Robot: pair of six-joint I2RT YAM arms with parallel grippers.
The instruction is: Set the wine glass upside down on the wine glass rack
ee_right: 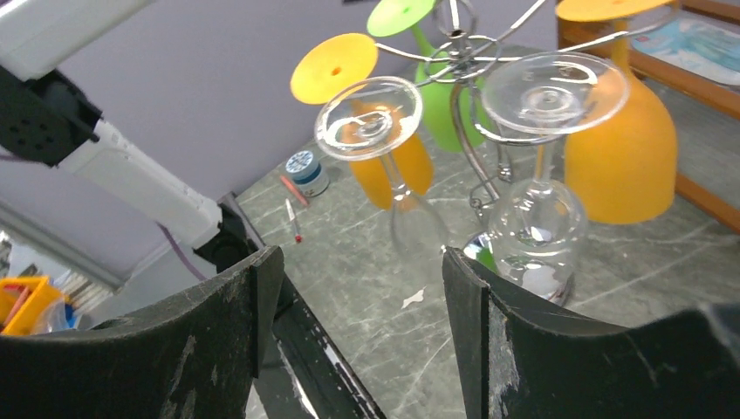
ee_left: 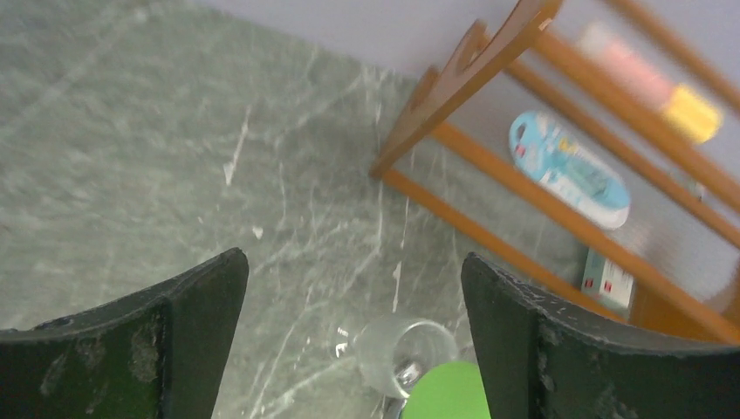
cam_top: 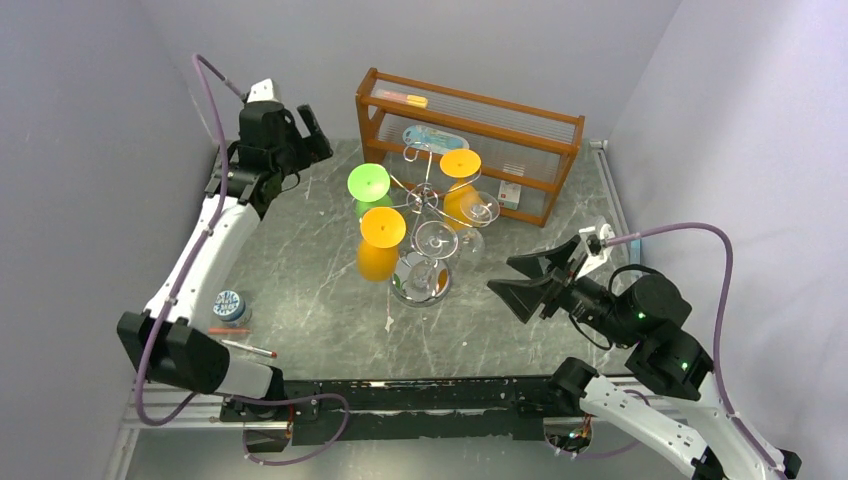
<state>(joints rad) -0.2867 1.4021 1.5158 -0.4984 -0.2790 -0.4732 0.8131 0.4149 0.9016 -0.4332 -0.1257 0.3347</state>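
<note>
The silver wire wine glass rack (cam_top: 425, 195) stands mid-table on its round shiny base (cam_top: 420, 288). Several glasses hang on it upside down: a green one (cam_top: 368, 182), two orange ones (cam_top: 383, 228) (cam_top: 460, 163) and two clear ones (cam_top: 435, 238) (cam_top: 480, 208). My left gripper (cam_top: 318, 140) is open and empty, high at the back left. In its wrist view (ee_left: 353, 260) a clear glass (ee_left: 406, 353) shows beside a green foot (ee_left: 445, 393); I cannot tell if it hangs. My right gripper (cam_top: 500, 274) is open and empty, right of the rack. Its wrist view (ee_right: 359, 255) faces the clear glasses (ee_right: 534, 231).
A brown wooden shelf unit (cam_top: 470, 120) stands behind the rack, holding a blue packet (ee_left: 567, 166) and small boxes. A blue-lidded jar (cam_top: 228, 305) and a red-tipped pen (cam_top: 245, 345) lie by the left arm's base. Grey walls close in the table.
</note>
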